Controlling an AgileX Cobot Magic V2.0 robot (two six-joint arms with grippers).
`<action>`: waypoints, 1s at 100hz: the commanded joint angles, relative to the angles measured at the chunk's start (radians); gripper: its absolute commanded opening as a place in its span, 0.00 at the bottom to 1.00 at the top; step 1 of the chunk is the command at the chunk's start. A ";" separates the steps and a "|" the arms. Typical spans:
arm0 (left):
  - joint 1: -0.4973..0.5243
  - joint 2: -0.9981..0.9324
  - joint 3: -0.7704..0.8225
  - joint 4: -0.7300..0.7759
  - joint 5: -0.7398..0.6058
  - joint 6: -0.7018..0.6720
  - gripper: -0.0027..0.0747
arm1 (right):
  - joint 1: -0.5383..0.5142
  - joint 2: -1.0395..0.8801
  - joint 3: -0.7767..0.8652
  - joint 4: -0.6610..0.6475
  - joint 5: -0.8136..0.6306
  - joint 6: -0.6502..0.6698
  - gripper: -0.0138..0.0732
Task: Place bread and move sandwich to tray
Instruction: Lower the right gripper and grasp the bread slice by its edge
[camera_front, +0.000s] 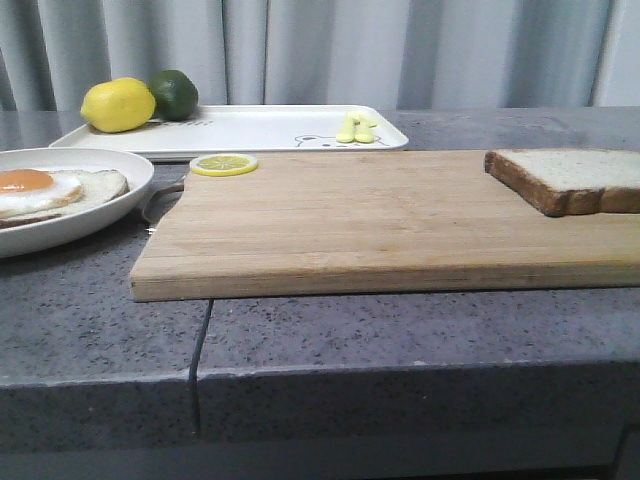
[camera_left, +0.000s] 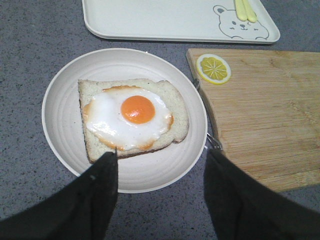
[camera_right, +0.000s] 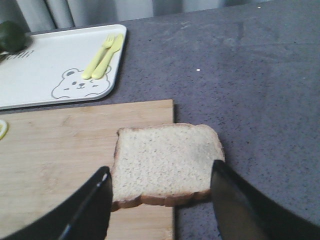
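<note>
Right gripper (camera_right: 160, 200), jaws spread, straddles the bread (camera_right: 167, 165) at the board's (camera_front: 380, 225) three o'clock edge, apparently readying a pickup; left gripper (camera_left: 162, 185) gapes over the egg-topped sandwich (camera_left: 132, 117)

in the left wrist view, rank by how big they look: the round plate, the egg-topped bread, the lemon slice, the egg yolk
Largest to smallest in the left wrist view:
1. round plate
2. egg-topped bread
3. lemon slice and egg yolk: these two look about alike, so I won't rank them.
</note>
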 joint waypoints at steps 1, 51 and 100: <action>-0.005 0.002 -0.036 -0.026 -0.053 0.000 0.51 | -0.036 0.041 -0.033 -0.003 -0.116 0.014 0.67; -0.005 0.002 -0.036 -0.026 -0.053 0.000 0.51 | -0.224 0.282 -0.033 0.163 -0.160 -0.018 0.67; -0.005 0.002 -0.036 -0.026 -0.053 0.000 0.51 | -0.300 0.420 -0.034 0.832 -0.138 -0.581 0.67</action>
